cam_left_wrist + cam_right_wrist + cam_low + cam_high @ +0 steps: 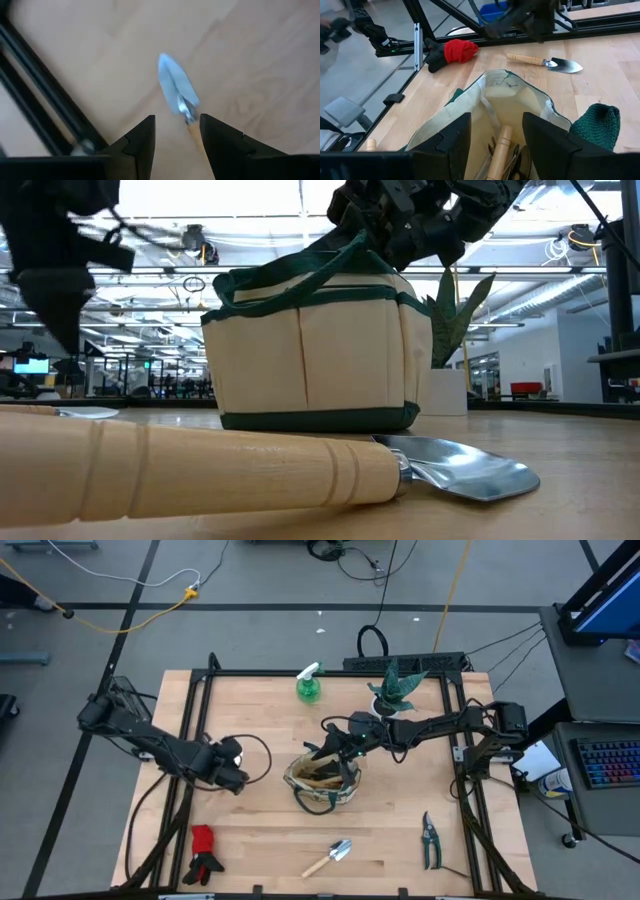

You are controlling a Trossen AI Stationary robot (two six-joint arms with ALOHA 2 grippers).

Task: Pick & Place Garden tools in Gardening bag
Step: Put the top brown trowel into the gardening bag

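Observation:
The beige gardening bag (322,785) with green trim stands at mid-table, with wooden tool handles (502,145) inside. My right gripper (496,117) hangs open just above its mouth (325,752), its fingers either side of a handle without touching it. My left gripper (177,120) is open above a wooden-handled trowel (175,87) that lies flat on the table left of the bag (545,61). A second trowel (330,857), the pruning shears (430,838), the red-and-black gloves (204,854) and the green spray bottle (309,686) are on the table.
The spiky plant in a white pot (395,690) stands at the far right behind the bag. Black frame rails (190,770) run along the table's left and right sides. The second trowel lies close to the near edge (250,475).

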